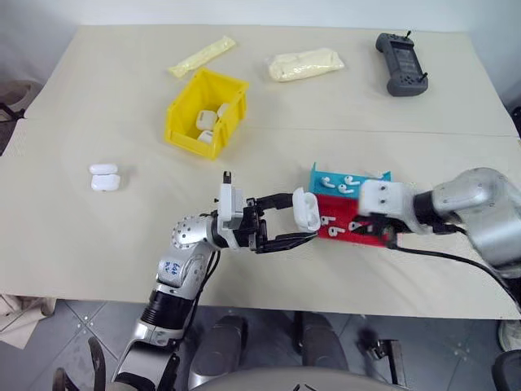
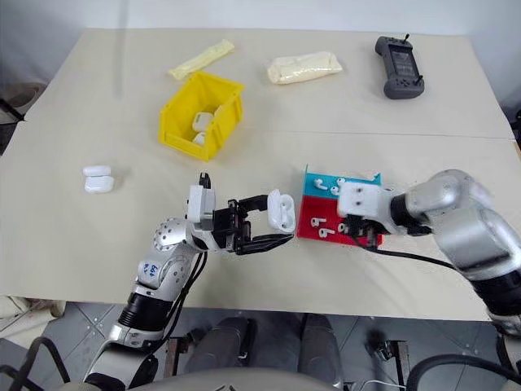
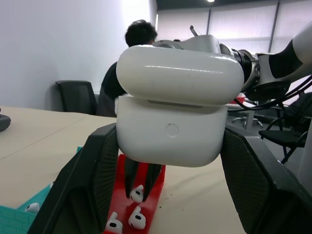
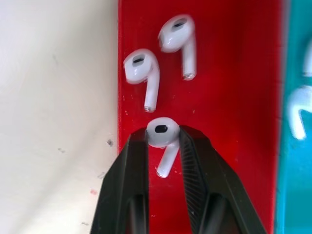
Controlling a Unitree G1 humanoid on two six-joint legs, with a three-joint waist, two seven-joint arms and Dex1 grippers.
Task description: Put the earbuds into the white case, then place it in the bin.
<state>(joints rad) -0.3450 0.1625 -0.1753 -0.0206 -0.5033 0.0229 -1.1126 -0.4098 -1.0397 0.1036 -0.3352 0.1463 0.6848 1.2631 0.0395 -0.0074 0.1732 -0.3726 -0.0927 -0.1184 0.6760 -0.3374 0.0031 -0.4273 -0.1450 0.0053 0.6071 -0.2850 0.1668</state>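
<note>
1 earbud (image 4: 163, 132) is pinched in the right gripper (image 4: 163, 141) over the red tray (image 4: 234, 161); the left gripper (image 1: 303, 224) clamps the white case (image 1: 306, 208), and loading calls for carrying that earbud across to it.

Silver-grey jointed arms (image 1: 480, 204); white wrist blocks; black two-fingered tools (image 1: 281, 220); black cables along both forearms

Beige tabletop (image 1: 98, 244) carries a yellow bin (image 1: 206, 113) with white cases inside, one more white case (image 1: 104, 177) well off to its left, and red tray (image 1: 342, 232) touching blue tray (image 1: 321, 173) with earbuds in them. At the far edge lie two pale packets (image 1: 305, 64) and a dark handheld controller (image 1: 400, 63).
</note>
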